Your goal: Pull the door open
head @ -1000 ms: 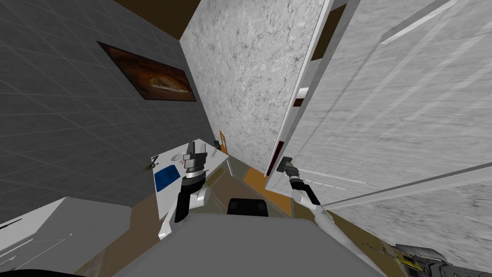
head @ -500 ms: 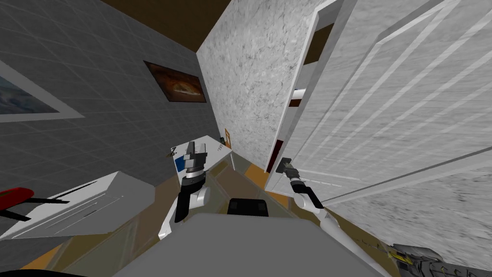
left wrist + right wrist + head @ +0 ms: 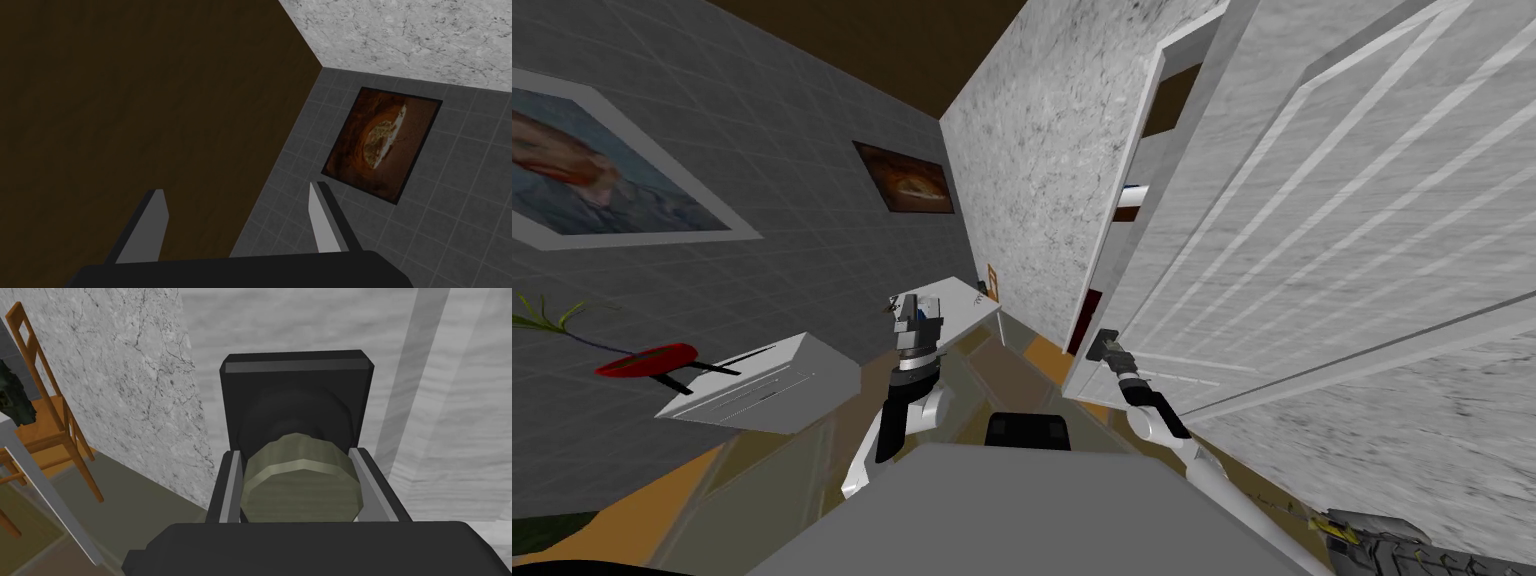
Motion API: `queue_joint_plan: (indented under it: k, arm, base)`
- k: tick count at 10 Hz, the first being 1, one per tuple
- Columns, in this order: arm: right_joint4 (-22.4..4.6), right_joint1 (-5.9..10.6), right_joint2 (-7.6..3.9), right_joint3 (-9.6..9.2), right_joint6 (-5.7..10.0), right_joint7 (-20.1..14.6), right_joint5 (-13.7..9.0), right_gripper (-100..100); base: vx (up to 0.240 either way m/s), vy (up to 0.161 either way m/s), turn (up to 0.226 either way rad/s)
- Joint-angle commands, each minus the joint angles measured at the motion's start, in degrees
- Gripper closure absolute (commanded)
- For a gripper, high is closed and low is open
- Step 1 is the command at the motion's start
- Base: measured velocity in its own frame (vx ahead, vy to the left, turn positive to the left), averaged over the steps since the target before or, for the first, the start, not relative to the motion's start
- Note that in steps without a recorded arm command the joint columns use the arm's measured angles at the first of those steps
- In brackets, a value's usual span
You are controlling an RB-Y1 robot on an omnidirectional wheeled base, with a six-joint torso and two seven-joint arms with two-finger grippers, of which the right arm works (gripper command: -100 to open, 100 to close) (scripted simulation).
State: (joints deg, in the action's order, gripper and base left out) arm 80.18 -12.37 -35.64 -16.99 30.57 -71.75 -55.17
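In the head view the whole scene is swinging round as my base is turning, while the right tool (image 3: 1104,345) is staying at the edge of the door (image 3: 1312,250), which is standing ajar, so the pull seems to be working. In the left wrist view the left tool (image 3: 237,190) is hanging open, idle. In the right wrist view the right tool is gripping the knob (image 3: 300,483) by its sides.
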Motion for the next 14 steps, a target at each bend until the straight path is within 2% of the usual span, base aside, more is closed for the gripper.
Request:
queue_joint_plan:
  k: [1,5,6,7,14]
  arm:
    - [0.61,-0.50,-0.82,-0.85,0.61,-0.80,0.21,100]
    - [1.55,-1.50,-3.31,-2.85,2.41,-3.08,0.74,100]
    - [1.71,-1.66,-3.72,-3.18,2.70,-3.45,0.83,100]
    - [1.52,-1.65,-3.40,-2.97,2.28,-3.05,0.74,100]
    - [1.96,-2.65,-6.92,-5.94,5.16,-6.78,2.02,100]
  base:
    - [-0.209,-0.077,0.126]
    - [-0.222,-0.065,0.130]
    - [-0.205,-0.066,0.092]
    - [-0.086,-0.031,0.028]
    - [-0.198,-0.072,0.144]
